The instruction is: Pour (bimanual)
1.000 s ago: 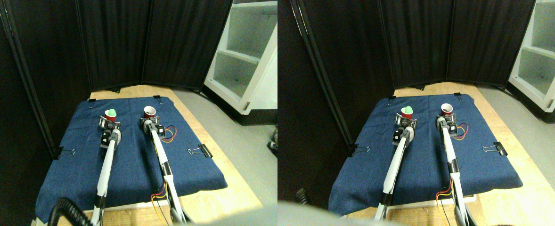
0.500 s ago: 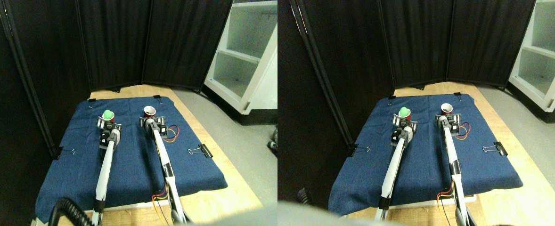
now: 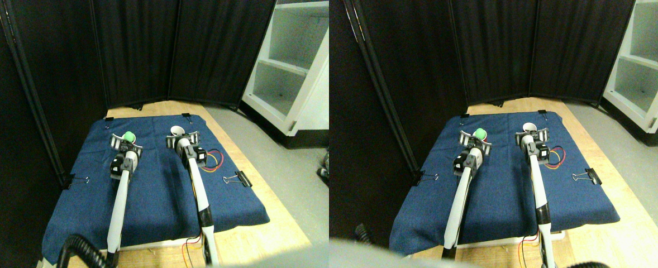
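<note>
Two small red cups stand at the far end of the blue cloth [image 3: 156,195]. The left cup carries a green ball [image 3: 129,135]; its red body is almost hidden behind my left gripper [image 3: 123,140], whose jaws spread open on either side of it. Of the right cup [image 3: 176,130] I see mainly the white inside and rim. My right gripper [image 3: 182,137] is open with its jaws flanking that cup. I cannot tell whether either gripper touches its cup.
Binder clips [image 3: 243,178] hold the cloth to a wooden board [image 3: 262,234] at the edges. Red and yellow wires [image 3: 214,162] loop beside the right arm. A black folding screen [image 3: 139,50] stands behind, a white shelf unit [image 3: 295,67] at the right.
Both arms have drawn back a little. The grippers, which already lay around the cups, now have their jaws spread wider and still lie around the cups. The cups stand where they were.
</note>
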